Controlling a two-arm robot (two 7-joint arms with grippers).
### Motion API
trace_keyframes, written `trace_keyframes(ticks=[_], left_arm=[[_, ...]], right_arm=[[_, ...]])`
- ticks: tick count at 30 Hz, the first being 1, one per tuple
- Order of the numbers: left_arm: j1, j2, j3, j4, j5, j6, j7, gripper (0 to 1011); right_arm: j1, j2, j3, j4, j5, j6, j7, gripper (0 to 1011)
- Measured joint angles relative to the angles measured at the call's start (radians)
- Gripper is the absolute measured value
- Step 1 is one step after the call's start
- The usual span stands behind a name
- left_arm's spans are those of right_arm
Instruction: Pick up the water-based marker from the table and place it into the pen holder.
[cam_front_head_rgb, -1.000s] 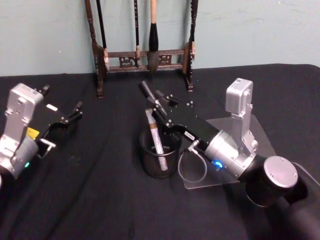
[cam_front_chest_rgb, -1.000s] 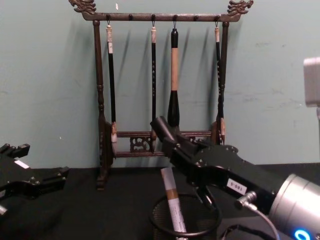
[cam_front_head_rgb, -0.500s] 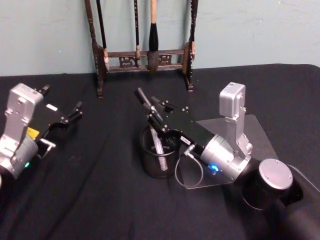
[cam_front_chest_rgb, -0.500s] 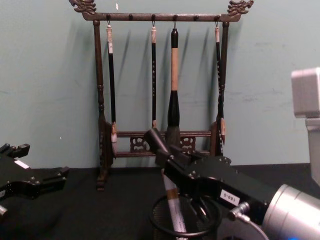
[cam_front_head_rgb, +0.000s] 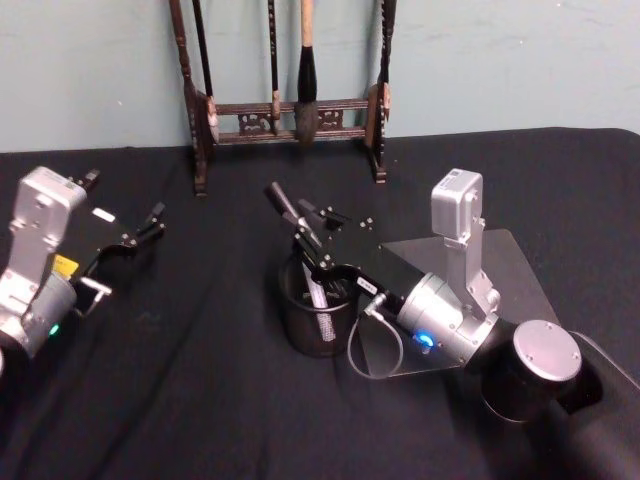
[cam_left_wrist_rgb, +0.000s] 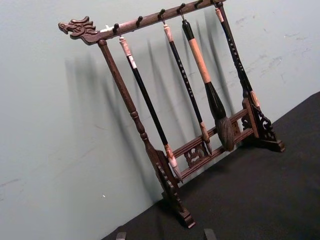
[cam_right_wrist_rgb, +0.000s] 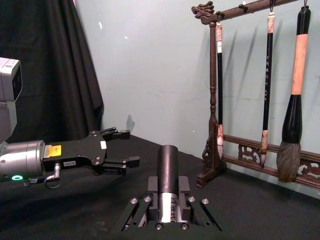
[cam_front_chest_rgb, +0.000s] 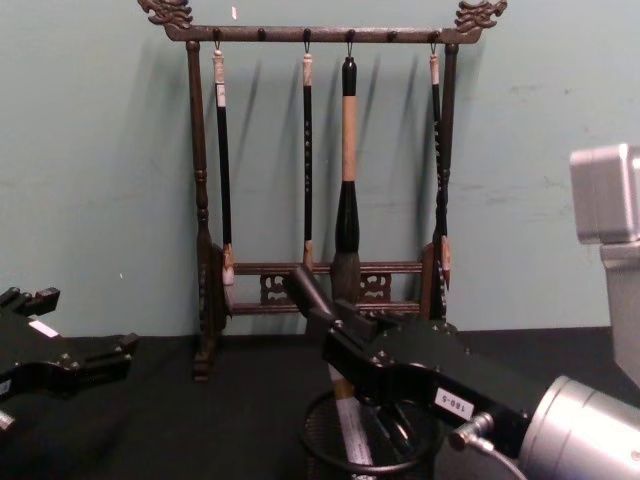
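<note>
R gripper (cam_front_head_rgb: 310, 232), centre frame, clenched on marker (cam_right_wrist_rgb: 168, 172), angled so lower end sits inside pen holder (cam_front_head_rgb: 298, 335), prob. for clean drop. L gripper (cam_front_head_rgb: 152, 222) parked left edge, jaws apart, clear of work.

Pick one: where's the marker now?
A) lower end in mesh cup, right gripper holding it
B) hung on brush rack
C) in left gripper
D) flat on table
A: the marker slants with its lower end inside the pen holder, its upper part clamped by the right gripper.
</note>
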Motion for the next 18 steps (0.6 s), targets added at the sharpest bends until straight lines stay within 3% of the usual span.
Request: trace_keyframes(ticks=[6,18], left_arm=[[0.000,0.000,0.000,0.000,0.000,0.000,0.000,1001],[0.000,0.000,0.000,0.000,0.000,0.000,0.000,1001]], right_arm=[[0.000,0.000,0.001,0.000,0.000,0.000,0.000,243],[0.000,0.000,0.002,0.000,0.000,0.000,0.001,604]])
